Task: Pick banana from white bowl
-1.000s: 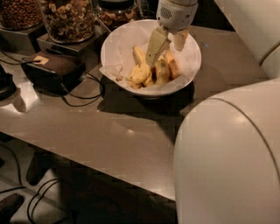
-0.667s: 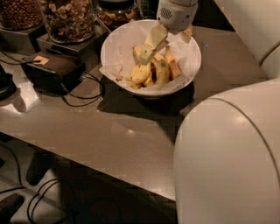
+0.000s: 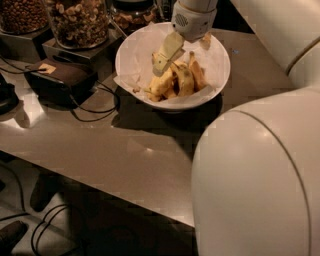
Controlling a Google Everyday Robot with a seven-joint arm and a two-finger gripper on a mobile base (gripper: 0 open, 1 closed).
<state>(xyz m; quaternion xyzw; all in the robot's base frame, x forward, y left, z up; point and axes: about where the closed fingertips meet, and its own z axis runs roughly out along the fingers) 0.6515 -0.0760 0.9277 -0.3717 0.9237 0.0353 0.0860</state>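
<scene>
The hand (image 3: 170, 50) hangs over the white bowl (image 3: 131, 50), reaching down from the top edge of the view with its pale tip slanted down and to the left. Its tip sits just above the fruit, possibly touching the top piece, though the view is too dim there to be sure. The hand is fully open, and does not have hold of anything.

The banana (image 3: 181, 79) lies directly below the hand, in the middle of the bowl on crumpled white paper (image 3: 137, 70), among other yellow pieces. An orange-tinted banana (image 3: 196, 72) leans just to the right of it, below and right of the hand.

Left of the hand, beyond the bowl's rim, stands a glass jar of mixed nuts (image 3: 77, 20), with a darker jar (image 3: 20, 15) further left. Below those and well left of the hand is a dark box (image 3: 55, 75), with a black cable (image 3: 100, 107) looping on the grey surface (image 3: 125, 150). The arm's broad white shell (image 3: 255, 175) fills the area below and right of the hand.
</scene>
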